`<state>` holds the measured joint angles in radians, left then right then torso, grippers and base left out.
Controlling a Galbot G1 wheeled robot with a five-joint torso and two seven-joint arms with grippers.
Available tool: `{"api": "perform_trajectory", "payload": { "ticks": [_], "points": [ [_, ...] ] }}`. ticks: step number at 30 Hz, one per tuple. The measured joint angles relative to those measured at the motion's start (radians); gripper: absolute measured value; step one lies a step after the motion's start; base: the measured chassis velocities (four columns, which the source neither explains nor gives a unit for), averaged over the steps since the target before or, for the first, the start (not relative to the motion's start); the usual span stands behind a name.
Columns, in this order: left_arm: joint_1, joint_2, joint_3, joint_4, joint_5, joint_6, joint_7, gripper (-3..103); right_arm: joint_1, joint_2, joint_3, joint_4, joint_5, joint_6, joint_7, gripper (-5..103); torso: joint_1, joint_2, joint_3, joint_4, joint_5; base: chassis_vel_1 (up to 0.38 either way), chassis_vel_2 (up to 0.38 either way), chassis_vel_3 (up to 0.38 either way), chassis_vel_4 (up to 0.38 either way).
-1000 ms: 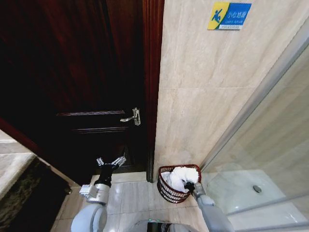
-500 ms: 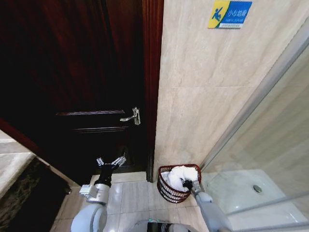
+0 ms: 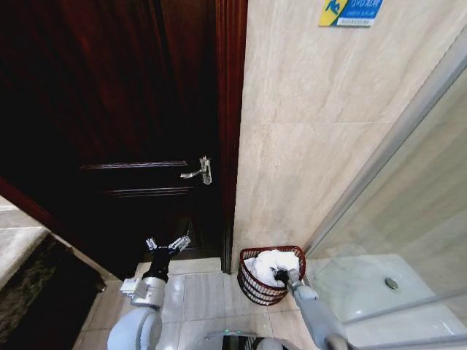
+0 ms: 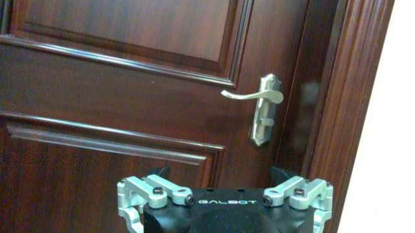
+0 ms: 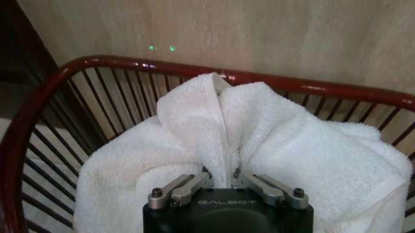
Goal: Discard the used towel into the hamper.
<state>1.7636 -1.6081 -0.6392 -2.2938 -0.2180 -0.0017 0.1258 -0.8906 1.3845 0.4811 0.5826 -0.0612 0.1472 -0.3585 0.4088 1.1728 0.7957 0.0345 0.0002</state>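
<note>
**A:** Nearest the camera, what is the right gripper (image 5: 220, 174) doing?

**B:** Its two metal fingers (image 5: 184, 187) are drawn almost together, pinching a raised fold of the white terry-cloth towel (image 5: 259, 141). The fold runs up and away from the fingertips, while the rest of the towel spreads out to either side of them and below.

**A:** And where does the towel sit?

**B:** Inside the round, dark reddish-brown hamper with open ribbed sides (image 5: 48, 97). Its glossy rim curves around beyond the fingers, and the towel's peak reaches about level with that rim. In the head view the hamper (image 3: 252, 286) stands on the pale tiled floor (image 3: 198, 295), against the beige stone-tile wall (image 3: 306, 146), beside the glass shower screen (image 3: 408, 240).

**A:** The other arm?

**B:** The left gripper (image 3: 168, 243) hangs over the floor with its fingers spread wide and nothing between them. Past those fingers stands the dark brown panelled wooden door (image 4: 116, 87), with its silver lever handle (image 4: 259, 104) higher up and towards the door frame.

**A:** Anything farther off?

**B:** A blue-and-yellow sign (image 3: 350, 12) high on the wall.
</note>
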Motion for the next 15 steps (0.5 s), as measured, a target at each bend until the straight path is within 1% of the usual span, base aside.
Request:
{"api": "perform_trajectory", "payload": {
  "ticks": [1, 2, 3, 5, 6, 8, 9, 10, 13, 14, 15],
  "points": [
    [0.000, 0.000, 0.000, 0.000, 0.000, 0.000, 0.000, 100, -0.030, -0.012, -0.006, 0.064, 0.031, -0.027, -0.017, 8, -0.002, -0.005, -0.002, 0.0000, 0.0000, 0.000, 0.000, 0.000, 0.000],
    [0.000, 0.000, 0.000, 0.000, 0.000, 0.000, 0.000, 100, -0.030, -0.012, -0.006, 0.064, 0.031, -0.027, -0.017, 8, -0.002, -0.005, -0.002, 0.0000, 0.0000, 0.000, 0.000, 0.000, 0.000],
    [0.000, 0.000, 0.000, 0.000, 0.000, 0.000, 0.000, 100, -0.052, -0.019, -0.010, 0.108, 0.058, -0.042, -0.027, 8, -0.003, -0.006, -0.003, 0.0000, -0.0001, 0.000, 0.000, 0.000, 0.000],
    [0.000, 0.000, 0.000, 0.000, 0.000, 0.000, 0.000, 100, -0.120, -0.035, -0.014, 0.224, 0.115, -0.054, -0.048, 19, -0.005, -0.009, -0.004, -0.0002, 0.0001, 0.000, 0.000, 0.000, 0.000],
    [0.000, 0.000, 0.000, 0.000, 0.000, 0.000, 0.000, 100, -0.120, -0.035, -0.014, 0.224, 0.115, -0.054, -0.048, 19, -0.005, -0.009, -0.004, -0.0002, 0.0001, 0.000, 0.000, 0.000, 0.000],
    [0.000, 0.000, 0.000, 0.000, 0.000, 0.000, 0.000, 100, -0.159, -0.050, -0.011, 0.278, 0.121, -0.041, -0.061, 30, -0.005, -0.009, -0.004, -0.0002, 0.0001, 0.000, 0.000, 0.000, 0.000],
    [0.000, 0.000, 0.000, 0.000, 0.000, 0.000, 0.000, 100, -0.190, -0.061, -0.006, 0.313, 0.121, -0.007, -0.064, 35, -0.005, -0.009, -0.004, -0.0002, -0.0004, 0.000, 0.000, 0.000, 0.000],
    [0.000, 0.000, 0.000, 0.000, 0.000, 0.000, 0.000, 100, -0.190, -0.061, -0.006, 0.313, 0.121, -0.007, -0.064, 35, -0.005, -0.009, -0.004, -0.0002, -0.0004, 0.000, 0.000, 0.000, 0.000],
    [0.000, 0.000, 0.000, 0.000, 0.000, 0.000, 0.000, 100, -0.250, -0.072, 0.013, 0.377, 0.084, 0.073, -0.051, 51, -0.005, -0.008, -0.003, -0.0003, 0.0000, 0.000, 0.000, 0.000, 0.000],
    [0.000, 0.000, 0.000, 0.000, 0.000, 0.000, 0.000, 100, -0.250, -0.072, 0.013, 0.377, 0.084, 0.073, -0.051, 51, -0.005, -0.008, -0.003, -0.0003, 0.0000, 0.000, 0.000, 0.000, 0.000],
    [0.000, 0.000, 0.000, 0.000, 0.000, 0.000, 0.000, 100, -0.266, -0.076, 0.020, 0.400, 0.075, 0.088, -0.047, 57, -0.004, -0.007, -0.003, -0.0002, -0.0002, 0.000, 0.000, 0.000, 0.000]
  ]
}}
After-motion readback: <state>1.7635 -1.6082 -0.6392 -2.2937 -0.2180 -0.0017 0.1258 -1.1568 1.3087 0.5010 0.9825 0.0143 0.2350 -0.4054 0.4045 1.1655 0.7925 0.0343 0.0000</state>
